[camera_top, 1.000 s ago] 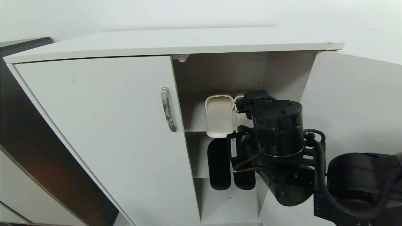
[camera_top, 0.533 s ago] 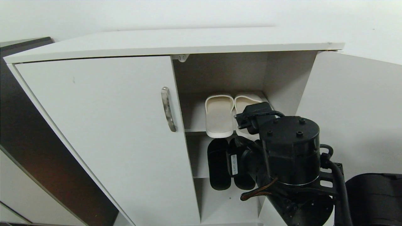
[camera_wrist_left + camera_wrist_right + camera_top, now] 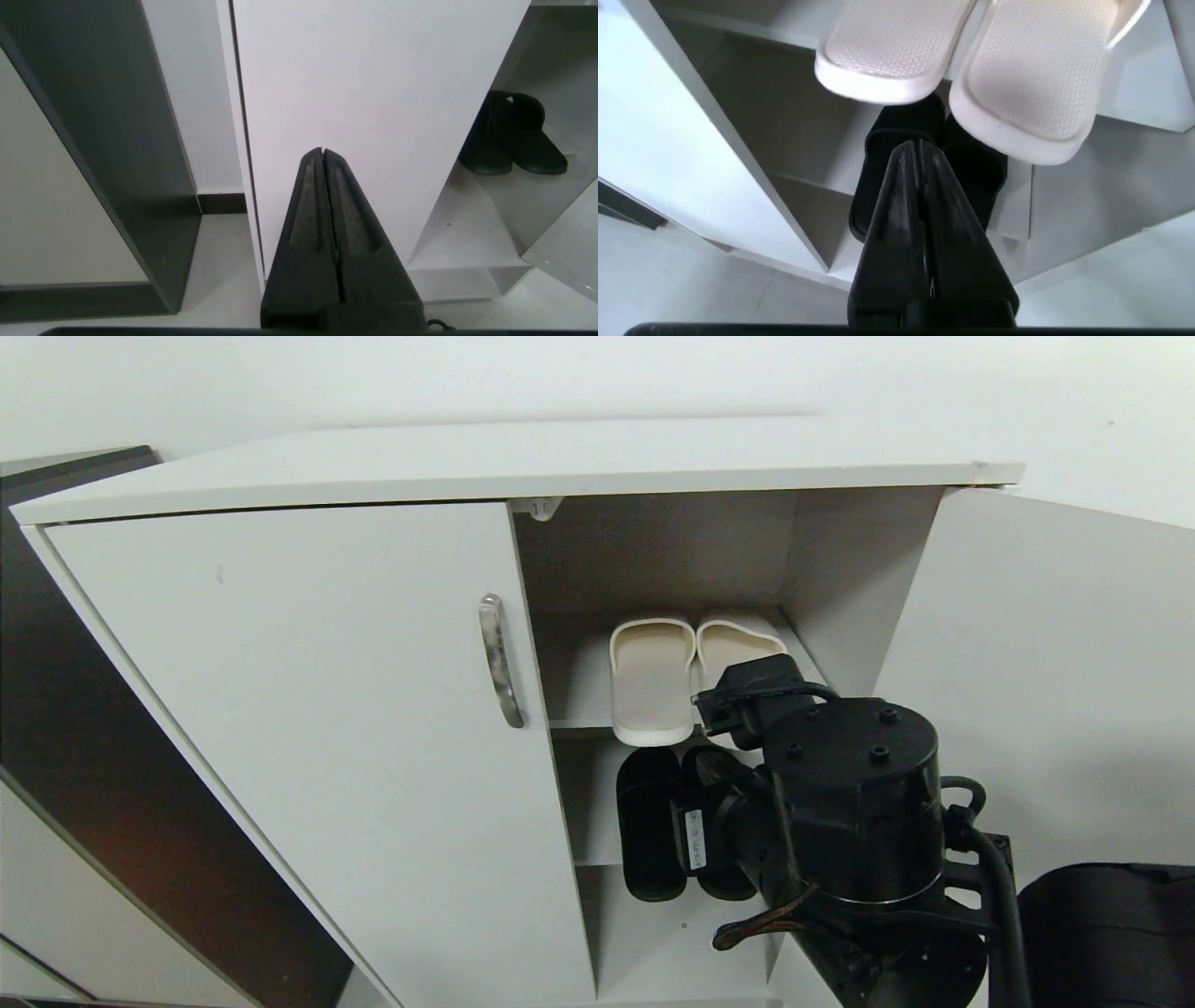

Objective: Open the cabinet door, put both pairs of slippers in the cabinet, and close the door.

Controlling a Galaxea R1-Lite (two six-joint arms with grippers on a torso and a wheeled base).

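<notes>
Door opening: done. The right door (image 3: 1046,663) of the cabinet (image 3: 523,457) is standing swung wide; the left door (image 3: 299,709) is sitting shut.
White pair: stowed. The white slippers (image 3: 653,677) are lying side by side on the upper shelf (image 3: 579,686), their near ends projecting slightly past its front edge.
Black pair: stowed. The black slippers (image 3: 651,821) are lying side by side on the middle shelf (image 3: 590,821), directly beneath the white pair.
Right gripper (image 3: 921,145): I am holding it just in front of the open compartment, jaws pressed together and carrying nothing.
Left gripper (image 3: 320,154): I am holding it low before the left door, jaws pressed together, empty.
Remaining: closing the right door. I am judging this the only step left.
Next move: I am expecting to need contact on the open door's outer face, then a push toward the frame.
</notes>
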